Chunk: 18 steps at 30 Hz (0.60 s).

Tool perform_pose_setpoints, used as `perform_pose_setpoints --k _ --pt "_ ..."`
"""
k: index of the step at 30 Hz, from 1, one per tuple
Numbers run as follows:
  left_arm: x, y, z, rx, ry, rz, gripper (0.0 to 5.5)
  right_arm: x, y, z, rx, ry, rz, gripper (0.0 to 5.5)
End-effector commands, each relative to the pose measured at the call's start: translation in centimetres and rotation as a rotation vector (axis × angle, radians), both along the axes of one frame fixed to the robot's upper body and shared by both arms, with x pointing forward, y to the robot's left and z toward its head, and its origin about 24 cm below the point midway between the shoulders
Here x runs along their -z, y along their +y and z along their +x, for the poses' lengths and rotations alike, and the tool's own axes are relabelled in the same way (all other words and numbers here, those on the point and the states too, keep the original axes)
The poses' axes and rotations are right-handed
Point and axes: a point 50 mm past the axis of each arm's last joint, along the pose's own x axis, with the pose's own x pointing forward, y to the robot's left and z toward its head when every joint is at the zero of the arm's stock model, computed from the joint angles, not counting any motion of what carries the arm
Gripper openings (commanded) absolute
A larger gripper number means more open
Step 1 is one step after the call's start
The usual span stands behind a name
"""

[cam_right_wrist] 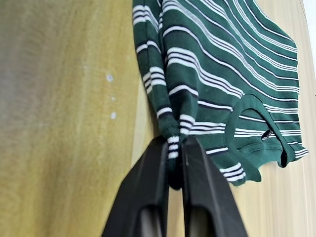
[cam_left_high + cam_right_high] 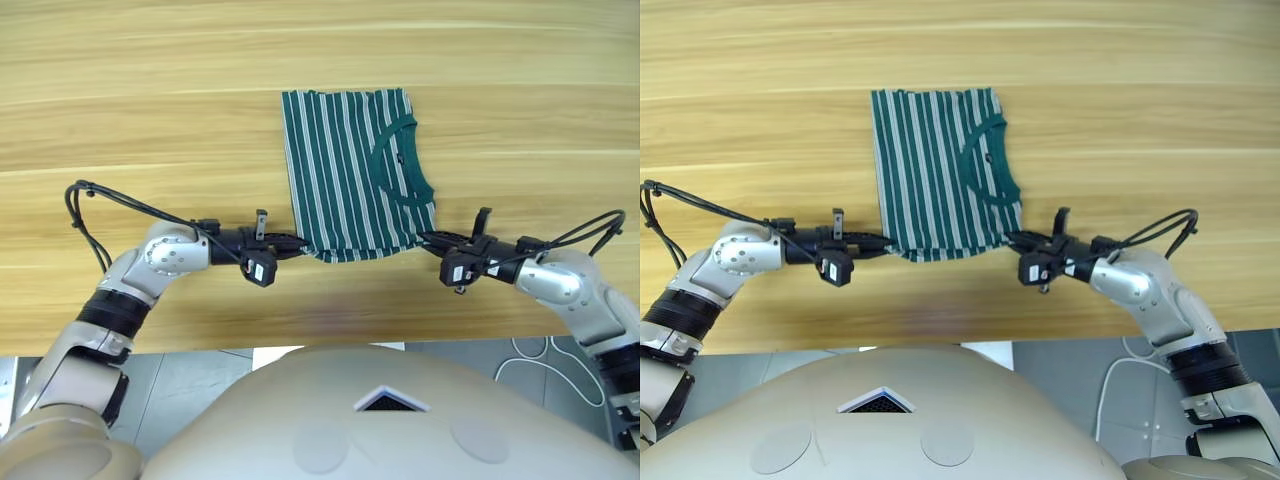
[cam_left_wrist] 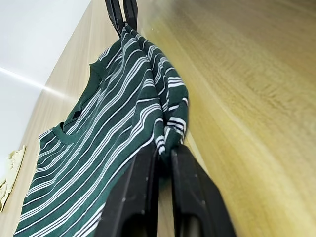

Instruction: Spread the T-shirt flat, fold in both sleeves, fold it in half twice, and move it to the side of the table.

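Mid-table [image 2: 120, 120] | T-shirt [image 2: 345, 170] lengthwise near-far, collar [image 2: 377, 158] right | pinched by left tool [image 2: 300, 243], right tool [image 2: 425, 238]

The T-shirt [image 2: 355, 175] is soft knitted cloth, matt, dark green with thin white stripes. Its collar [image 2: 376, 158] is a plain green ribbed band. Where the cloth is pinched it bunches into limp, rounded folds. The bench [image 2: 150, 100] is pale wood, or a wood-look top, with long straight grain. It is smooth with a faint satin sheen and carries a few small pale specks. The left claw [image 2: 300, 243] and right claw [image 2: 425, 238] each have 2 fingers [image 3: 136, 197] of black plastic, smooth and slightly glossy.
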Motion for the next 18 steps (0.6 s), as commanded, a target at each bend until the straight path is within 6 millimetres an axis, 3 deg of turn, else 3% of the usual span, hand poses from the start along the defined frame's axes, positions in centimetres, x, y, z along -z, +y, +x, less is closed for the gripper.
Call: perform_pose_setpoints --k 1,5,10,15,18 --pt "0.1 0.0 -0.6 0.017 0.048 -0.005 0.18 1.2 -0.7 -1.0 -0.002 0.088 -0.071 0.16" --pt "-0.5 0.3 -0.7 0.020 0.071 -0.032 0.15 0.9 -0.9 -1.1 -0.003 0.080 -0.061 0.16" --pt "-1.4 1.1 -0.7 -0.028 0.081 -0.072 0.15 -0.7 -0.7 -1.5 -0.013 0.033 0.011 0.16" --pt "-3.3 3.2 -2.4 -0.038 0.120 -0.117 0.15 -2.6 0.0 -2.8 -0.068 -0.006 0.092 0.16" --pt "-2.9 4.5 -3.0 -0.061 0.130 -0.064 0.15 -4.1 0.3 -3.8 -0.104 -0.021 0.152 0.16"
